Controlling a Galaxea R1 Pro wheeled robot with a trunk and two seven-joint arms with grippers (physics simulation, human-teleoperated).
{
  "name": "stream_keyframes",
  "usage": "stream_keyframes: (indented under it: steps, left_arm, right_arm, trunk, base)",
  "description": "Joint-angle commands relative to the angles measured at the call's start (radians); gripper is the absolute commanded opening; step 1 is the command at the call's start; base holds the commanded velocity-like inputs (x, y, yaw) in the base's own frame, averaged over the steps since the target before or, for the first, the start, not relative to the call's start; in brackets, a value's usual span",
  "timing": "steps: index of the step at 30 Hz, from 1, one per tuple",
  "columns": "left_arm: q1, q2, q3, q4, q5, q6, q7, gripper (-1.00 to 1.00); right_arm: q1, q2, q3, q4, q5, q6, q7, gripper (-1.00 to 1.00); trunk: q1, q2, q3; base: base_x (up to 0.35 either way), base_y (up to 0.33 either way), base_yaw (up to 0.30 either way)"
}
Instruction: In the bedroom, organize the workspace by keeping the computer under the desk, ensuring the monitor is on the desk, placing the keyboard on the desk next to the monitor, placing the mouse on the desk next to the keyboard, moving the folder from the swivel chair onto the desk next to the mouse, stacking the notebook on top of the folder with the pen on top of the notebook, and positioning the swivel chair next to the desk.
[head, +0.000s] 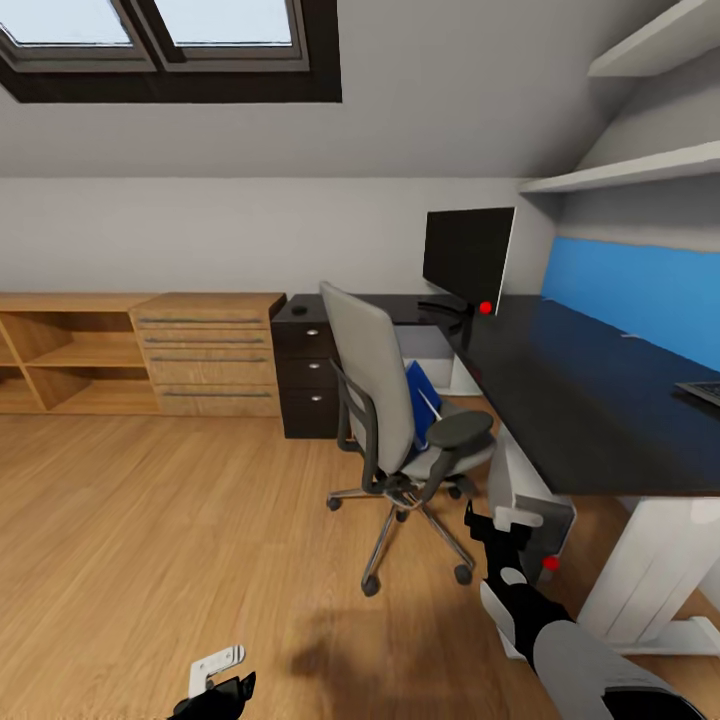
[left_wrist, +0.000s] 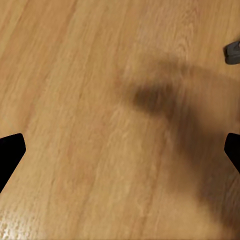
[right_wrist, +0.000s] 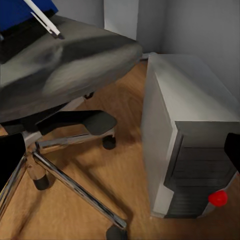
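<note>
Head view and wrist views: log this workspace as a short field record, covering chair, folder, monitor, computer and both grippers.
swivel chair: on the wood floor beside the desk
folder: blue, leaning upright on the chair seat
monitor: standing on the desk's far corner
computer: grey tower on the floor under the desk
left gripper: open over bare floor
right gripper: open, near the computer

The grey chair (head: 395, 420) stood on the wooden floor just beside the glossy black bench (head: 570, 385), its back toward the drawers. A blue folder (head: 421, 402) leaned on its seat with a pale pen (right_wrist: 44, 19) against it. The black monitor (head: 467, 258) stood upright at the bench's far corner, and a keyboard (head: 702, 391) lay farther along the bench. A small dark mouse (head: 299, 310) sat above the drawers.
</note>
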Motion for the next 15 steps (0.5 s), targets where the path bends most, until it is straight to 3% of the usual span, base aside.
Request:
stream_keyframes:
  steps: [1,15]
  left_arm:
    - [0.000,-0.001,0.004,-0.002,0.010,0.007,-0.002,1.00]
    - [0.000,-0.005,-0.003,-0.021,0.008,0.012,0.004,1.00]
  right_arm:
    - [-0.001,0.000,0.000,0.000,-0.006,-0.005,0.000,1.00]
    - [0.000,0.007,0.001,-0.026,-0.009,0.005,-0.008,1.00]
  trunk:
    - [0.004,-0.008,-0.004]
    - [0.057,-0.106,-0.048]
  base:
    - [0.000,0.000,0.000]
    - [0.000,0.000,0.000]
